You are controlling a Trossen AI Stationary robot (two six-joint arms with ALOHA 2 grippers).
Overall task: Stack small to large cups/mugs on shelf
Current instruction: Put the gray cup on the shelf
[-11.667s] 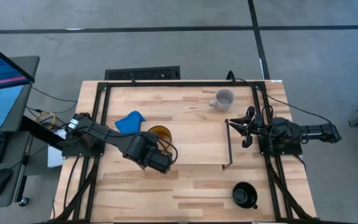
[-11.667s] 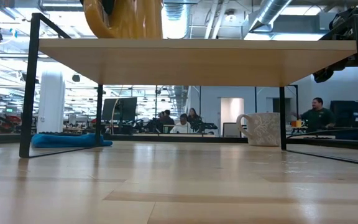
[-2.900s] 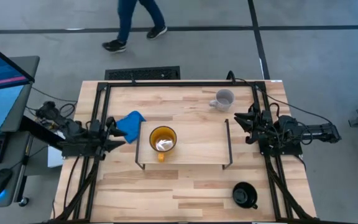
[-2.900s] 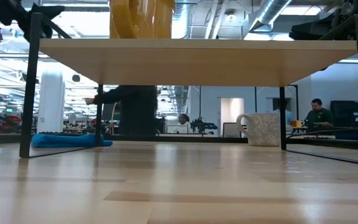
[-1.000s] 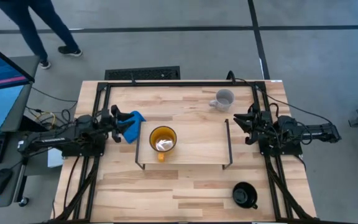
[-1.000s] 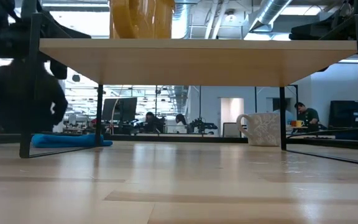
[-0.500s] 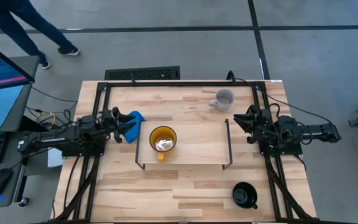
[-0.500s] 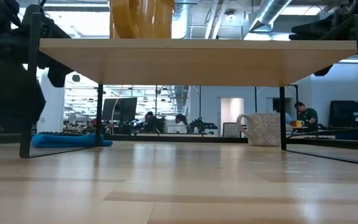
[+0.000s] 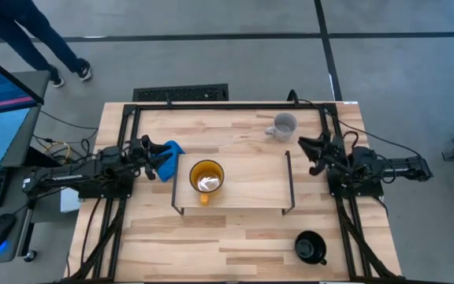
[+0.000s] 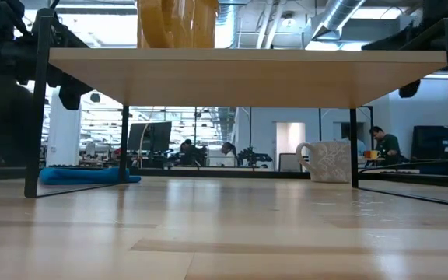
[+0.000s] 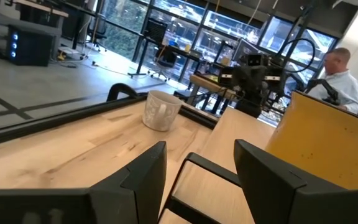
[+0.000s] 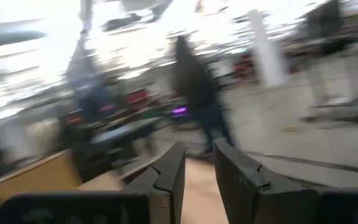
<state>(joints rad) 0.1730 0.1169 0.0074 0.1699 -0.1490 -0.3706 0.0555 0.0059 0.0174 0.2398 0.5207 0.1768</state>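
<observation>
Your yellow mug point(image 9: 205, 177) stands on the shelf point(image 9: 251, 189), near its left end. The grey mug point(image 9: 283, 125) sits on the table point(image 9: 235, 237) behind the shelf's right end; the black mug point(image 9: 309, 246) is at the table's front right. Your left gripper point(image 9: 145, 150) hovers by the blue cloth point(image 9: 167, 158), fingers spread, empty. Your right gripper point(image 9: 312, 149) hangs just right of the shelf, fingers slightly parted, holding nothing.

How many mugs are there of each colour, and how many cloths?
Yellow-orange mug: 1
Grey-white mug: 1
Black mug: 1
Blue cloth: 1
Total: 4 things, 3 of them mugs.
</observation>
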